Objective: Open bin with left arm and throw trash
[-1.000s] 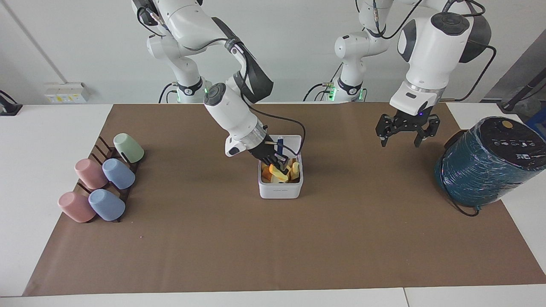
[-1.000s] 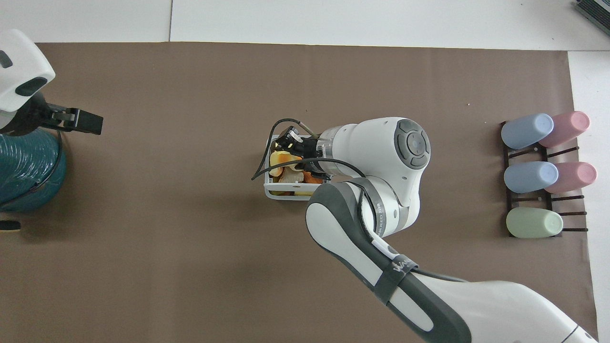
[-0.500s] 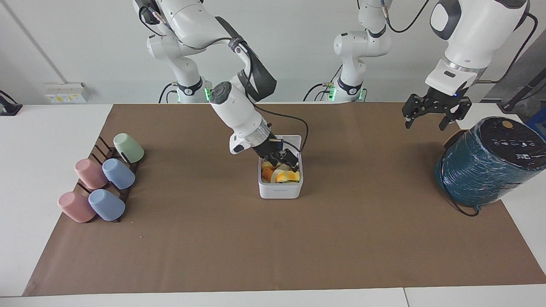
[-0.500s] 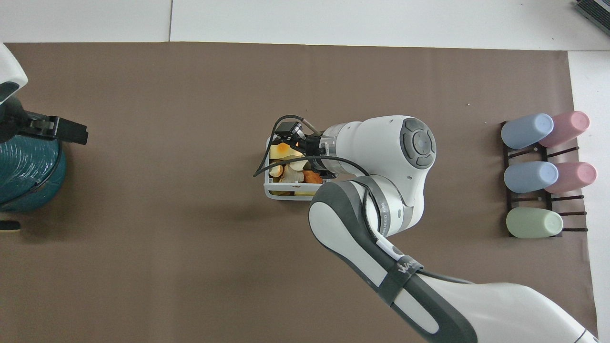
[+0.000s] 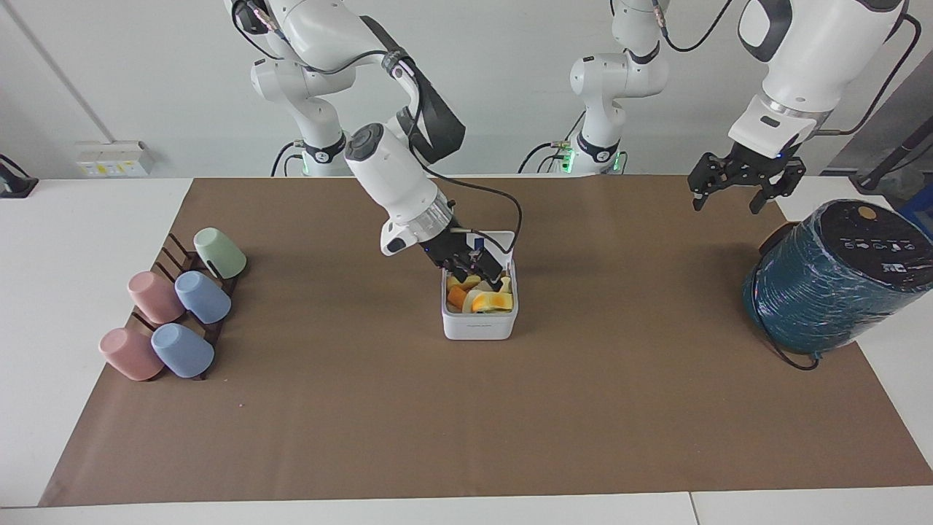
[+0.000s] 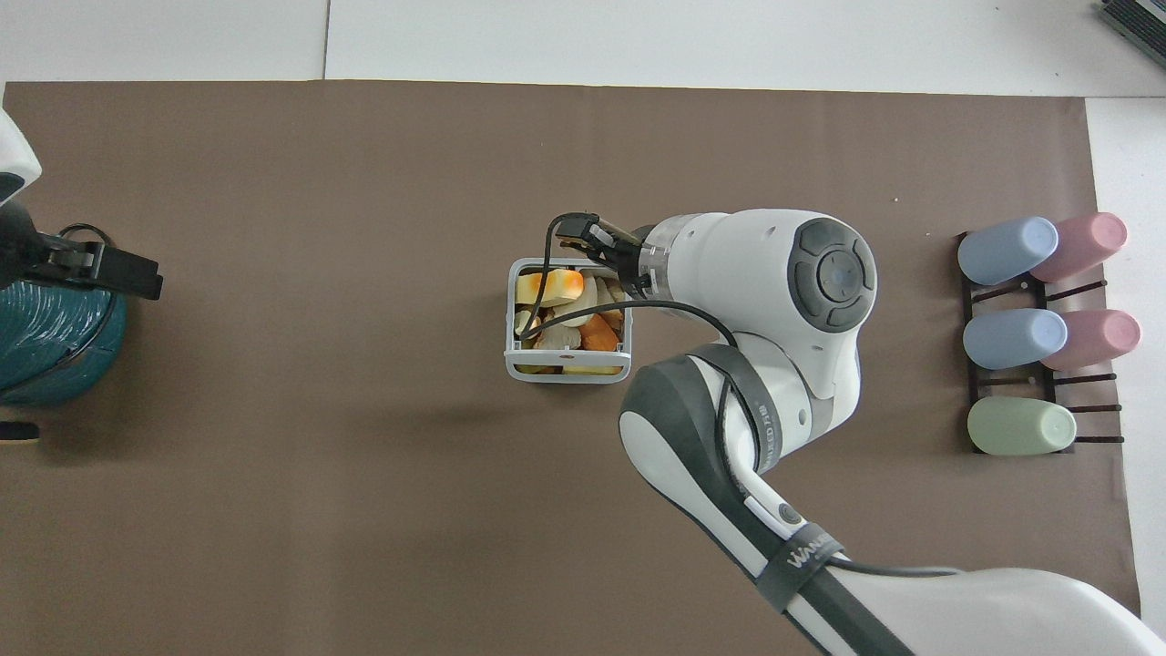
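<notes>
Hovering over the edge of the bin (image 5: 479,328) nearer to the robots, the right tool (image 5: 482,275) hangs just above the trash (image 5: 485,300); its fingers are apart; the left tool (image 5: 727,205) waits in the air with its fingers plainly apart, near the teal wrapped cylinder (image 5: 831,292) at the left arm's end of the worktop (image 5: 73,240)

Only the overhead view looks straight into the bin: a glossy yellow-orange bread-like wedge (image 6: 551,284) lies on the heap at the edge farther from the robots, with cream lumpy and orange scraps packed beside it; only the facing view shows the smooth white front wall with rounded corners and the lid raised at the robots' edge; the bin sits mid-way along matte brown paper (image 5: 583,408); pastel cups (image 5: 175,306) lie tilted on a dark rack at the right arm's end

A second ago the right tool was sunk among the scraps with a yellow piece; now it is higher and nothing hangs from it; the left tool has gone up and toward the cylinder
</notes>
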Robot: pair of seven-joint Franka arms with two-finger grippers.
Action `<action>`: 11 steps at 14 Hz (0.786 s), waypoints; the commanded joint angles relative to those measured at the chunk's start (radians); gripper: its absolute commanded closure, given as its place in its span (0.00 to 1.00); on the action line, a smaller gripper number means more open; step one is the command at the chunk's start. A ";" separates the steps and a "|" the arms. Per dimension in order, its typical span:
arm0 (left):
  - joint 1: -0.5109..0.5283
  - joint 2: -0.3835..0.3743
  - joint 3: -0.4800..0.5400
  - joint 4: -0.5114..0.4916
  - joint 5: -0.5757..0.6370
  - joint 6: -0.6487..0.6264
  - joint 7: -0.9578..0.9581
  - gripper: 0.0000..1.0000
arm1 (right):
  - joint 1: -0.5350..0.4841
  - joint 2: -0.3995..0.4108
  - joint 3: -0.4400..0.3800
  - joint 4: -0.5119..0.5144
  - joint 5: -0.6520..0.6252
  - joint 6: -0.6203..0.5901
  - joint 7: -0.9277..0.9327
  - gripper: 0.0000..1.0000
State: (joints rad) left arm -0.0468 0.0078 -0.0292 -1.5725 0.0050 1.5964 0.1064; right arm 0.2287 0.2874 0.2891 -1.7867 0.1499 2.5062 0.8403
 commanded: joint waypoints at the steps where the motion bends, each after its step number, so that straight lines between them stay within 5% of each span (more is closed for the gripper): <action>1: -0.018 -0.031 0.017 -0.029 -0.020 -0.010 0.010 0.00 | 0.006 0.010 0.012 -0.010 -0.059 0.063 -0.021 0.64; 3: -0.019 -0.031 0.020 -0.027 -0.020 -0.012 0.010 0.00 | -0.017 0.016 0.009 0.013 -0.078 0.053 -0.058 0.83; 7: -0.037 -0.034 0.046 -0.018 -0.020 -0.016 0.007 0.00 | -0.138 0.038 0.005 0.076 -0.231 -0.065 -0.373 0.84; 9: -0.039 -0.042 0.052 -0.018 -0.020 -0.016 0.009 0.00 | -0.183 0.041 0.007 0.105 -0.286 -0.124 -0.440 0.76; 11: -0.028 -0.045 0.051 -0.017 -0.020 -0.016 0.009 0.00 | -0.230 0.033 0.007 0.113 -0.288 -0.168 -0.512 0.55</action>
State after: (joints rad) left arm -0.0609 -0.0107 -0.0006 -1.5725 0.0018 1.5937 0.1064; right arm 0.0365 0.3056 0.2816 -1.7115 -0.1091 2.3864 0.3956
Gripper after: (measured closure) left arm 0.000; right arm 0.718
